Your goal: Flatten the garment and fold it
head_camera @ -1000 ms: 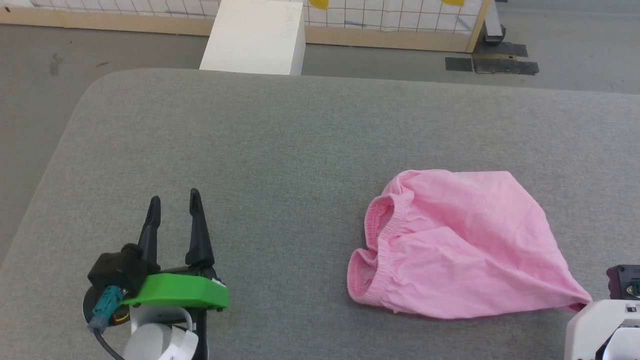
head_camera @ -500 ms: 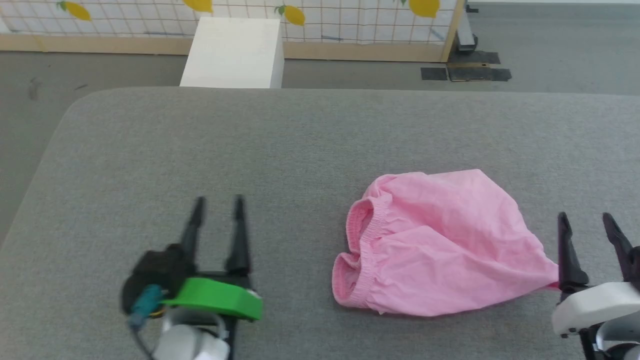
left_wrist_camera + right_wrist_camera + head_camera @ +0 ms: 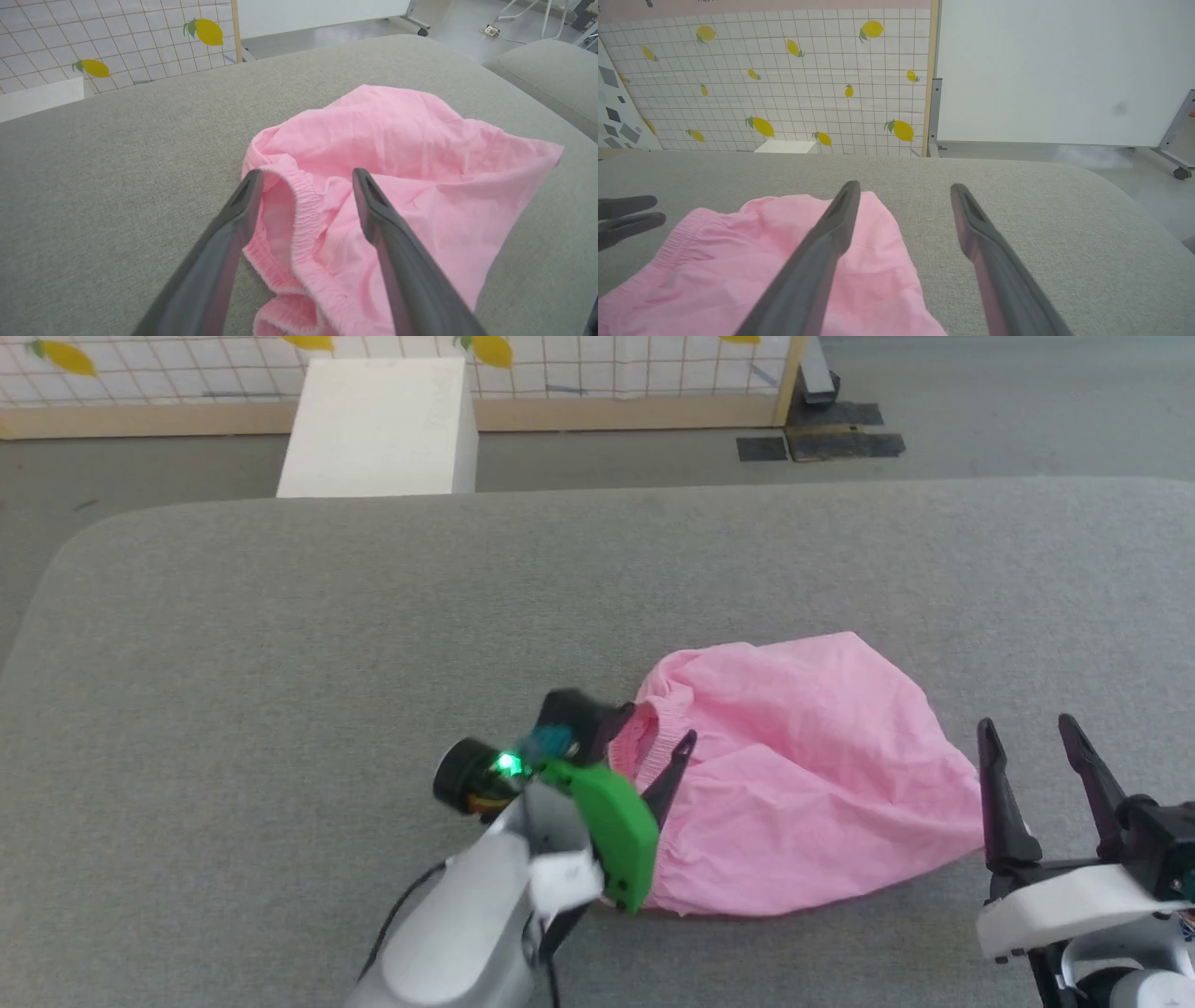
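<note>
Pink shorts [image 3: 803, 775] lie crumpled on grey table [image 3: 280, 663], right of centre. Open left gripper [image 3: 653, 735] has fingers [image 3: 224, 242] either side of the waistband [image 3: 303, 207]. Open right gripper [image 3: 1027, 728] sits just beside shorts' right corner.

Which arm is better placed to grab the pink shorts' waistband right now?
Left. The left gripper, jaws open, straddles the shorts' elastic waistband; the right gripper sits open beside the opposite corner.

There was one garment [image 3: 794, 784], two grippers, the left gripper [image 3: 307, 173] and the right gripper [image 3: 1024, 722], and one white box [image 3: 378, 425] far beyond them.
</note>
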{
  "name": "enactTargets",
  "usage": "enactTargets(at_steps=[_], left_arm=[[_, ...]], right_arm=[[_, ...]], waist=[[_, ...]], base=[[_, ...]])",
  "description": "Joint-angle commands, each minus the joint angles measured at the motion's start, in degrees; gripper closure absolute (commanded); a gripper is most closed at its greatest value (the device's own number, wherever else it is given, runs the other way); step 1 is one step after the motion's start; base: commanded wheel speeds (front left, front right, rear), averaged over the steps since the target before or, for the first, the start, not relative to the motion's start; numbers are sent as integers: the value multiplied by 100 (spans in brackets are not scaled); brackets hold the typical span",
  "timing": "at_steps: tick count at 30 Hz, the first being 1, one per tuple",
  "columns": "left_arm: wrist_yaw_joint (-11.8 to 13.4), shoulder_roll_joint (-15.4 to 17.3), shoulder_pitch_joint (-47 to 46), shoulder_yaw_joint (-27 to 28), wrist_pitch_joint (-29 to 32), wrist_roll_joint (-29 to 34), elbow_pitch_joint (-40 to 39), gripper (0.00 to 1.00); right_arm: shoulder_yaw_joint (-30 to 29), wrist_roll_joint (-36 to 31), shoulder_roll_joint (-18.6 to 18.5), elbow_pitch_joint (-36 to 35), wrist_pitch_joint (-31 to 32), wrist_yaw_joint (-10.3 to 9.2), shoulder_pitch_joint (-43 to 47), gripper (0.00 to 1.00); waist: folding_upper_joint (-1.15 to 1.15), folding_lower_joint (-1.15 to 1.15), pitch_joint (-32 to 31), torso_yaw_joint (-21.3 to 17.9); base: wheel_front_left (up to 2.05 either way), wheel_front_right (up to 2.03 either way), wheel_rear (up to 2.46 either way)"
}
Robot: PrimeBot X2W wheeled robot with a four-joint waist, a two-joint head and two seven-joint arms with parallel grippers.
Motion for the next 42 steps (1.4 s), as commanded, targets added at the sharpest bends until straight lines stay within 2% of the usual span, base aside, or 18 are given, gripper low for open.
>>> enactTargets(at_steps=[1, 6, 10, 11, 12, 15, 17, 24, 28, 32, 37, 38, 39, 42], left_arm=[[-32, 9, -226, -71, 278, -117, 129, 0], [-38, 9, -705, -296, 1357, -465, 479, 0], [-64, 9, -930, -433, 1923, -634, 604, 0], [-70, 9, -965, -438, 1996, -678, 611, 59], [-77, 9, -1012, -433, 2045, -732, 602, 100], [-77, 21, -1136, -337, 2013, -849, 592, 100], [50, 76, -1242, -191, 1887, -844, 637, 100], [913, 434, -1612, 600, 1107, -768, 1177, 100], [1265, 713, -1755, 969, 756, -776, 1661, 100], [1422, 1058, -1860, 1230, 553, -809, 2125, 100], [1321, 1364, -1886, 1501, 353, -1004, 2510, 98], [1299, 1384, -1867, 1572, 278, -1071, 2545, 36], [1262, 1409, -1827, 1626, 198, -1126, 2591, 0], [1104, 1409, -1690, 1742, -139, -1261, 2607, 0]], right_arm=[[29, 40, -2, 39, -32, -9, -116, 0], [109, 68, -2, 103, -60, -9, -187, 0], [112, 111, -2, 136, -83, -9, -220, 0], [113, 119, -2, 140, -89, -9, -229, 0], [113, 129, -2, 143, -98, -9, -241, 0], [103, 157, -2, 144, -127, -9, -267, 0], [112, 174, -2, 138, -147, -9, -288, 0], [154, 237, -2, 144, -194, -9, -398, 0], [189, 267, -2, 162, -219, -9, -457, 0], [262, 300, -2, 181, -248, -9, -522, 0], [291, 308, -2, 218, -271, -9, -550, 0], [299, 309, -2, 226, -273, -9, -551, 0], [306, 308, -2, 237, -275, -9, -551, 0], [317, 301, -2, 254, -271, -9, -549, 0]], waist=[[0, 0, 71, -78], [0, 0, 157, -188], [0, 0, 218, -236], [0, 0, 233, -244], [0, 0, 255, -251], [0, 0, 310, -259], [0, 0, 355, -268], [0, 0, 511, -333], [0, 0, 593, -392], [0, 0, 693, -478], [0, 0, 768, -518], [0, 0, 775, -518], [0, 0, 771, -514], [0, 0, 733, -473]], base=[[0, 0, 0], [0, 0, 0], [0, 0, 0], [0, 0, 0], [0, 0, 0], [0, 0, 0], [0, 0, 0], [0, 0, 0], [0, 0, 0], [0, 0, 0], [0, 0, 0], [0, 0, 0], [0, 0, 0], [0, 0, 0]])
